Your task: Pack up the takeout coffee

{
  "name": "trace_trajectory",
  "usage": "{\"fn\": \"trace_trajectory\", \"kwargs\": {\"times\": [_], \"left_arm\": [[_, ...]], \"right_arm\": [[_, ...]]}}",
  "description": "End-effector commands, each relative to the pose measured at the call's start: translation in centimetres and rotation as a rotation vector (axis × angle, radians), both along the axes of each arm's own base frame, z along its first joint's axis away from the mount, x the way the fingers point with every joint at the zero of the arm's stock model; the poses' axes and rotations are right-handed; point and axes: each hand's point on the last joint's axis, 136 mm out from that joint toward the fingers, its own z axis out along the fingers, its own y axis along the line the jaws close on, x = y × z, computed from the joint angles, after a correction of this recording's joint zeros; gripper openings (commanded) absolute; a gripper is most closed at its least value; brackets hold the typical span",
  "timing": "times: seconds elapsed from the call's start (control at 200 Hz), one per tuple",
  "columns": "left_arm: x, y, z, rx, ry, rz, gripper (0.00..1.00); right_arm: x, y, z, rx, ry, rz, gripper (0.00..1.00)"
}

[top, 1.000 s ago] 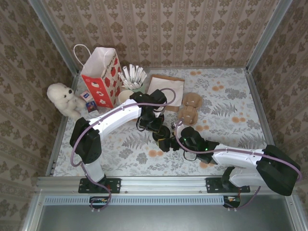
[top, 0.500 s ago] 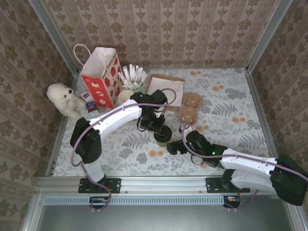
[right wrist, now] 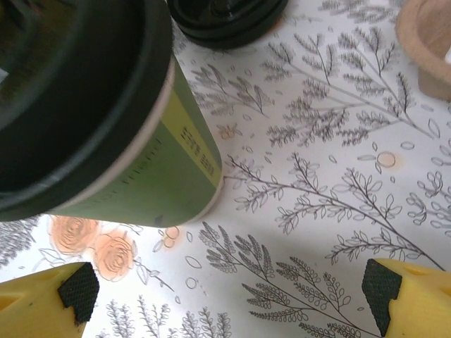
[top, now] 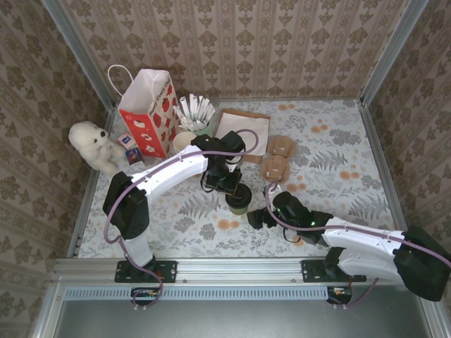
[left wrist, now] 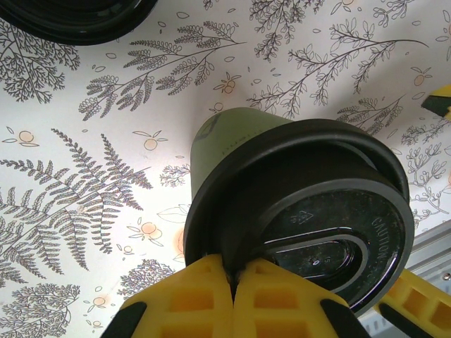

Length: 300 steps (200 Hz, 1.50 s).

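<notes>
Pressing its yellow pads (left wrist: 204,296) together at the near rim of the round black plastic lid (left wrist: 317,218), the left gripper (left wrist: 236,274) is sitting fully closed over the small dark green paper takeout cup (left wrist: 229,141). Whether the rim is actually being pinched between the pads is hard to tell, since the frame edge is cutting the fingers off. The cup is standing near the middle of the fern-and-flower printed tabletop (left wrist: 91,176) with its lid on, and in the overhead view the left arm's wrist is covering part of the cup (top: 238,201). Just beside it, on the near right, the right gripper (top: 258,217) is holding its jaws spread wide with nothing between them, the cup's green wall (right wrist: 165,169) lying ahead of them. A black round object (right wrist: 225,21) behind the cup is being cropped by both wrist frames and is defying identification. Farther back, a red-and-white paper gift bag (top: 148,113), a white plush bear (top: 91,144) and a brown moulded cup carrier (top: 277,158) are lining the table's rear.
</notes>
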Motion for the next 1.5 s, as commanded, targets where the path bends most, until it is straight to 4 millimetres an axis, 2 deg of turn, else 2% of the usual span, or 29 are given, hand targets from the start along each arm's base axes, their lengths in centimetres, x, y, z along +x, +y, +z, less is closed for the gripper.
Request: {"fn": "trace_trajectory", "kwargs": {"times": [0.0,0.055,0.12,0.235,0.3,0.595,0.705,0.835,1.18,1.495], "left_arm": [[-2.0,0.8,-4.6,0.122,0.099,-0.034,0.00],[-2.0,0.8,-4.6,0.122,0.099,-0.034,0.00],[-2.0,0.5,-4.5,0.109,0.101,-0.044,0.00],[-1.3,0.7,-3.8,0.115,0.058,-0.079,0.00],[-0.7,1.0,-3.2,0.130,0.013,-0.111,0.00],[0.8,1.5,-1.5,0.131,-0.064,-0.268,0.00],[0.8,1.3,-1.4,0.122,-0.059,-0.288,0.00],[0.8,1.2,-1.2,0.119,-0.061,-0.283,0.00],[0.9,0.9,-0.8,0.110,-0.069,-0.275,0.00],[0.9,0.0,-0.2,0.093,-0.065,-0.266,0.00]], "right_arm": [[-0.2,-0.4,-2.0,-0.014,0.050,-0.035,0.99],[-0.5,-0.8,-3.0,-0.034,0.079,-0.049,0.99],[-0.5,-0.7,-2.7,-0.049,0.093,-0.043,0.99],[0.0,0.6,0.5,-0.010,0.092,-0.007,1.00],[0.6,0.7,2.3,0.068,0.128,-0.016,1.00],[3.0,-2.1,6.1,0.420,0.294,-0.213,1.00],[3.2,-2.5,5.8,0.444,0.389,-0.272,0.98],[3.4,-1.2,5.5,0.465,0.499,-0.261,0.88],[5.6,1.6,6.2,0.515,0.526,-0.164,0.67],[4.7,1.7,4.1,0.505,0.582,-0.153,0.64]]}}
